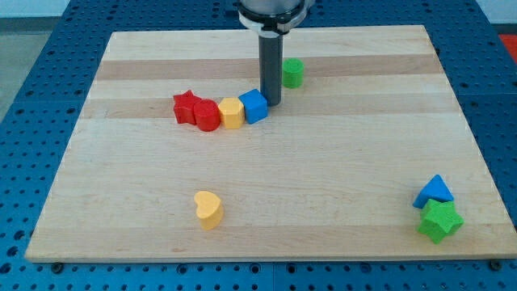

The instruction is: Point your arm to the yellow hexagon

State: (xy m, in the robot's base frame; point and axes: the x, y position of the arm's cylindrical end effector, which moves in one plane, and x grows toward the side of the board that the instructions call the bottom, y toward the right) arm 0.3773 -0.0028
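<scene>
The yellow hexagon [232, 112] stands left of the board's centre top, in a touching row: red star [186, 106], red round block [208, 115], yellow hexagon, blue block [254, 106]. My tip [271, 104] is at the right side of the blue block, touching or nearly touching it. The blue block lies between my tip and the yellow hexagon. The rod rises straight to the view's top.
A green round block [292, 73] stands just right of the rod. A yellow heart [208, 208] lies near the bottom, left of centre. A blue triangle [435, 191] and a green star [440, 221] sit at the bottom right corner of the wooden board [323, 178].
</scene>
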